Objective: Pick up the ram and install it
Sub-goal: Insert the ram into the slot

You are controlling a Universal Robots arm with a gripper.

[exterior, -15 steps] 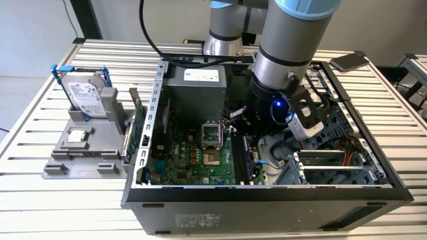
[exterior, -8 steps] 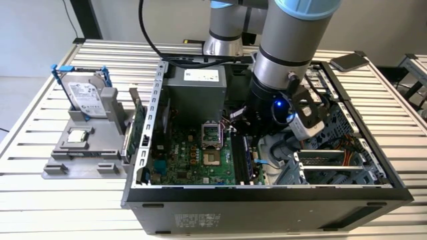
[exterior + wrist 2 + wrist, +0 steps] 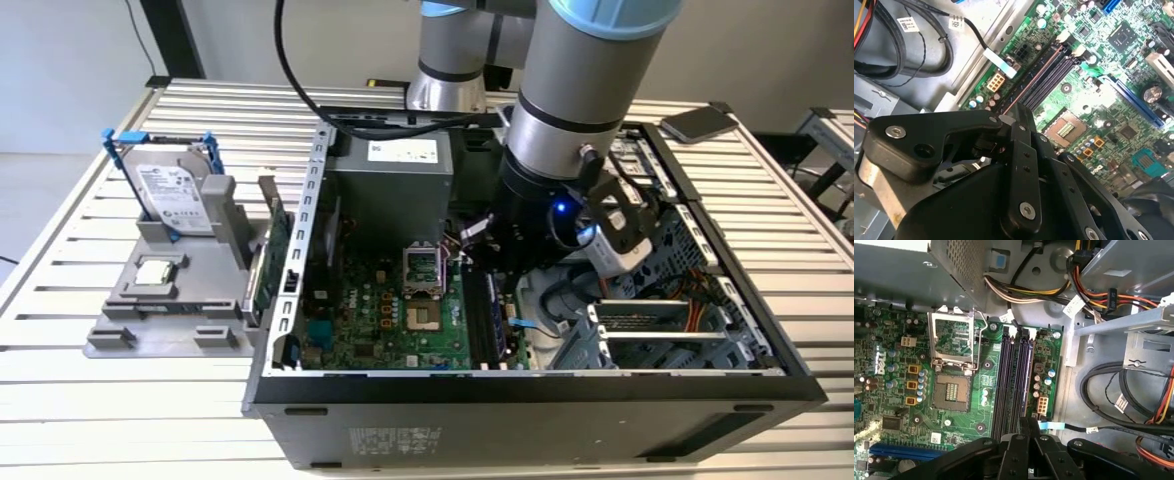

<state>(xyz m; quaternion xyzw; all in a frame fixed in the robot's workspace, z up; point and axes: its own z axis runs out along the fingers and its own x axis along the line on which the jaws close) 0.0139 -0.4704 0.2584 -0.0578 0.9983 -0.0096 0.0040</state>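
Observation:
My gripper reaches down into the open computer case, over the black memory slots on the green motherboard. In both wrist views its black fingers stand pressed together at the near end of one slot. A thin strip, the ram seen edge-on, runs from between the fingers along that slot. In the second wrist view the ram shows as a narrow line beside the empty slots, with the gripper shut on its near end. How deep it sits in the slot I cannot tell.
The empty processor socket with its raised metal frame lies beside the slots. Cable bundles and a drive cage crowd the other side. The power supply fills the case's far end. Outside, a grey holder carries a hard drive and a green card.

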